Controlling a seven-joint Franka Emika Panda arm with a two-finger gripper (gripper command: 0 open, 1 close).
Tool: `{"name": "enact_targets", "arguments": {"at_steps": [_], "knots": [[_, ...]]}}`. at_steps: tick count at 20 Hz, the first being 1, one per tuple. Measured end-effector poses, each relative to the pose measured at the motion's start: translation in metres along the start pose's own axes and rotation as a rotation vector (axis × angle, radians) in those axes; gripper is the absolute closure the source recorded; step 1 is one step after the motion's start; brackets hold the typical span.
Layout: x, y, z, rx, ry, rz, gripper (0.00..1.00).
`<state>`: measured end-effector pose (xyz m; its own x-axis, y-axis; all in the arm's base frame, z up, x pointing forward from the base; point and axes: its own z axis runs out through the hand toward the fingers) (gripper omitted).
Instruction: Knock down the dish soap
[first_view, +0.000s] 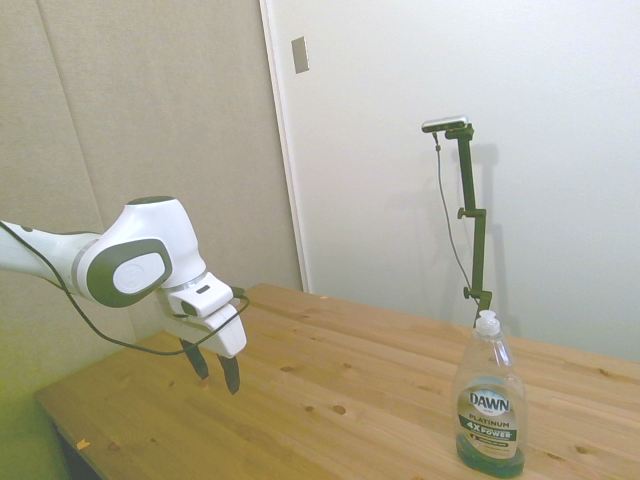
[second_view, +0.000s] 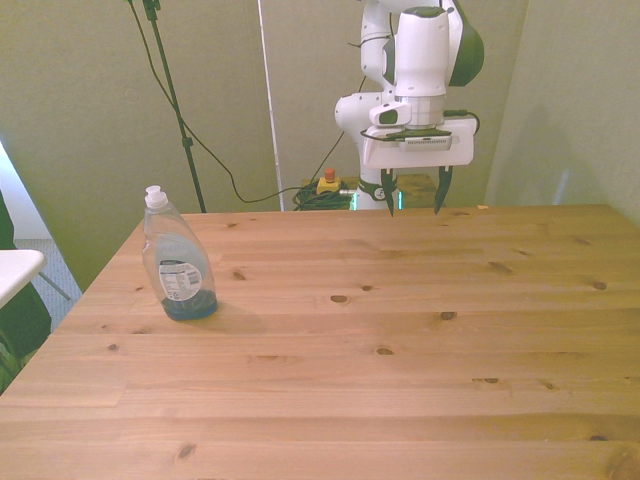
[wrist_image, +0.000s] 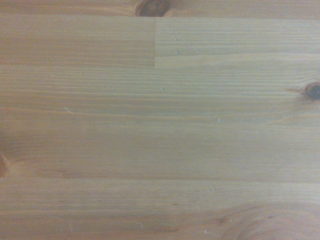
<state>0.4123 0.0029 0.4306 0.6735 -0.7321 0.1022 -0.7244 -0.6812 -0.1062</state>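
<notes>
The dish soap (first_view: 489, 405) is a clear teardrop bottle with a white cap, a Dawn label and a little blue liquid. It stands upright on the wooden table (first_view: 330, 390), near the front view's left edge (second_view: 177, 263). My gripper (first_view: 216, 371) hangs open just above the table's far side, far from the bottle (second_view: 412, 202). Nothing is between its fingers. The wrist view holds only bare wood (wrist_image: 160, 130).
A wall and a door frame (first_view: 285, 150) stand behind the table. Beyond the table's far edge, cables and a yellow box with a red button (second_view: 327, 183) lie by my base. A white surface (second_view: 15, 270) juts in at the front view's left.
</notes>
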Motion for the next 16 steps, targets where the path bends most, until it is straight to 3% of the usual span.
{"name": "enact_targets", "arguments": {"at_steps": [4, 5, 16], "knots": [[0.005, 0.005, -0.003, 0.001, 0.008, 0.006, 0.0], [0.011, 0.01, -0.006, -0.001, 0.017, 0.013, 1.0], [0.138, 0.117, -0.043, -0.043, 0.132, 0.172, 1.0]]}}
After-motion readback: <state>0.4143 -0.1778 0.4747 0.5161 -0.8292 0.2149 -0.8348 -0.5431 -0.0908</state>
